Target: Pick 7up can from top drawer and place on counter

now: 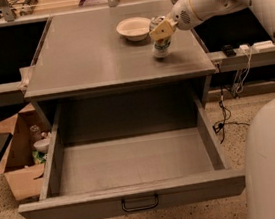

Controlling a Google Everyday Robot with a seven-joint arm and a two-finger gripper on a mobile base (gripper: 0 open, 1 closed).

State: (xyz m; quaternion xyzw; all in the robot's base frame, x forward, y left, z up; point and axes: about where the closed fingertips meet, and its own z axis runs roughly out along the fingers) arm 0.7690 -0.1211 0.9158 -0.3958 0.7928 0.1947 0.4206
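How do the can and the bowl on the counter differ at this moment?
The can is tall and narrow; the bowl is low and wide. The can is silvery with markings; the bowl is plain white. The end effector is at the can's upper part, while the bowl stands free. Both sit upright on the counter, right of its middle.
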